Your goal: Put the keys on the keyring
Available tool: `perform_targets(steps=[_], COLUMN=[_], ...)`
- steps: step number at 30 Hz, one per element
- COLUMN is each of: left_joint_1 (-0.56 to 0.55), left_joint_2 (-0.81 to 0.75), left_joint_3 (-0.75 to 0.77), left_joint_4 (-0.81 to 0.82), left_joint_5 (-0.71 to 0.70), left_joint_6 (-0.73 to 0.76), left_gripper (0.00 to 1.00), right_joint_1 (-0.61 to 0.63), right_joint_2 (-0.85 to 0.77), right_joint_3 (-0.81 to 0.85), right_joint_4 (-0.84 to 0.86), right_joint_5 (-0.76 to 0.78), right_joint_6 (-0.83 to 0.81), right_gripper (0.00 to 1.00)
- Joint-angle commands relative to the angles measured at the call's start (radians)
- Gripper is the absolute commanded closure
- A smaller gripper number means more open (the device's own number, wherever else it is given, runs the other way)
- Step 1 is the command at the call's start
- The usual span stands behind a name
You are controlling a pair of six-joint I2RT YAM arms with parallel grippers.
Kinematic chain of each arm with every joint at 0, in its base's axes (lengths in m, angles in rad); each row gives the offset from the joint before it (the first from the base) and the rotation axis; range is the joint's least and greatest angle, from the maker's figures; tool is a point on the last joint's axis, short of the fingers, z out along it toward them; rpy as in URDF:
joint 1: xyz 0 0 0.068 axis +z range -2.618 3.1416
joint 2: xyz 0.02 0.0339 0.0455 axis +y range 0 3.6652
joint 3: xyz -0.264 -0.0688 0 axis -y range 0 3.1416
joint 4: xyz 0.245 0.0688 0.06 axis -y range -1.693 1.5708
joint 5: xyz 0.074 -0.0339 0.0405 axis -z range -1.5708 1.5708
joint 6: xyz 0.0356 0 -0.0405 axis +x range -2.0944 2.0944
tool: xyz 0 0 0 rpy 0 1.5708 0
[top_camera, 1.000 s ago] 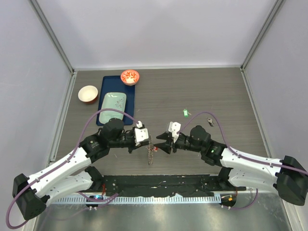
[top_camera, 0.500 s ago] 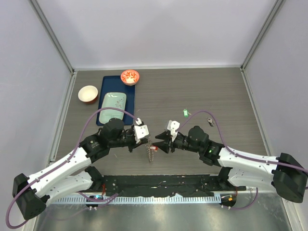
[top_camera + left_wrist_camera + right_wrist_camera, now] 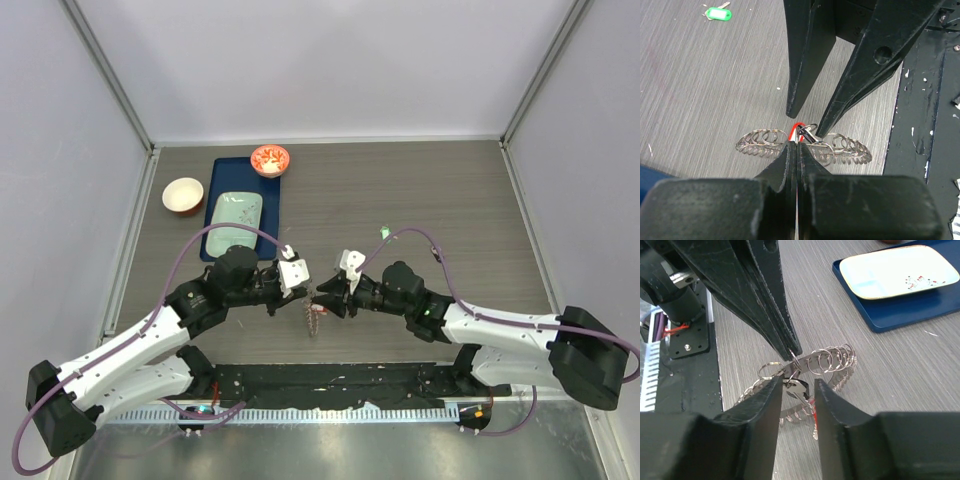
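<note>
The left pincer (image 3: 795, 147) has its two fingers pressed together on the rim of the keyring (image 3: 757, 141). It holds the ring tilted up from the surface (image 3: 400, 180), close to the near edge and about at its middle. The ring is silvery, with many small wire loops along its rim.

The right pincer (image 3: 798, 385) comes from the opposite side and its fingers are apart. Between them lies the red key (image 3: 796, 129), just beside the place where the left pincer grips the ring. The fingers stand on both sides of the key but are not pressed on it. The key touches the ring; I cannot tell if it is already threaded on.

The green key (image 3: 384, 232) lies alone, further toward the far edge and right of the middle. A blue tray (image 3: 215, 175) with a pale plate (image 3: 233, 215) sits toward the far left corner.
</note>
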Motion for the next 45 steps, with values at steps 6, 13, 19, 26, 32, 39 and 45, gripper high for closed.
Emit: perform_targets(steps=[6, 13, 19, 26, 32, 39, 45], left_joint_1=[-0.005, -0.006, -0.012, -0.044, -0.046, -0.046, -0.044], left_joint_2=[-0.019, -0.056, -0.132, -0.116, -0.131, -0.198, -0.215], left_joint_3=[0.046, 0.002, -0.127, -0.271, -0.371, -0.380, -0.337], left_joint_4=[0.092, 0.233, 0.498, 0.778, 0.899, 0.812, 0.694], left_joint_5=[-0.012, -0.069, -0.161, -0.245, -0.274, -0.288, -0.285], left_joint_6=[-0.041, -0.199, -0.340, -0.413, -0.439, -0.410, -0.382], left_gripper=[1.00, 1.00, 1.00, 1.00, 0.88, 0.66, 0.58], right_joint_1=[0.006, 0.007, 0.010, 0.010, 0.010, 0.010, 0.010], right_joint_2=[0.015, 0.006, 0.006, -0.023, -0.077, -0.099, -0.111], right_joint_3=[0.042, 0.042, 0.031, 0.045, 0.094, 0.154, 0.198], right_joint_4=[0.093, 0.090, 0.126, 0.056, -0.100, -0.240, -0.335], right_joint_5=[-0.005, -0.044, -0.061, 0.000, 0.076, 0.116, 0.149], right_joint_6=[0.009, 0.006, 0.026, -0.048, -0.181, -0.276, -0.332], right_gripper=[0.95, 0.99, 0.99, 0.99, 0.99, 0.99, 0.99])
